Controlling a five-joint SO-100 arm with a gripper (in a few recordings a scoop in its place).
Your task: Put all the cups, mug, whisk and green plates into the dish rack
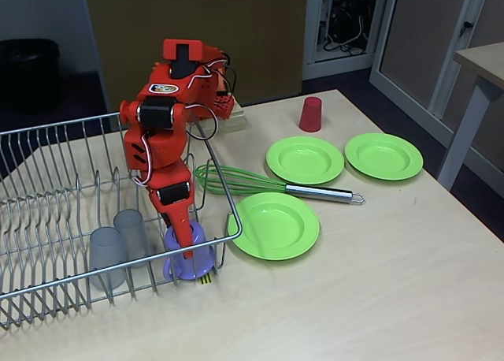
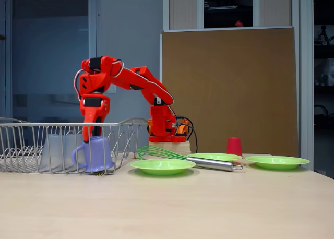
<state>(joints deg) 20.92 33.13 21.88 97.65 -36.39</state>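
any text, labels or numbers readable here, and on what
None can be read.
Sticker on the arm's upper joint: yellow-white logo, too blurred to read.
Yellow-black striped tag on the dish rack: stripes only, no letters visible.

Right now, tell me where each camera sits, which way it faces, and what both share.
A fixed view: raised at the table's front, looking down across the silver wire dish rack; shows the whole orange arm, its gripper lowered around the lilac handled mug.
Another fixed view: table height, level, side-on; arm arches over the rack wall, gripper around the mug.
Shared: green-wire whisk, small red cup, three lime-green plates.
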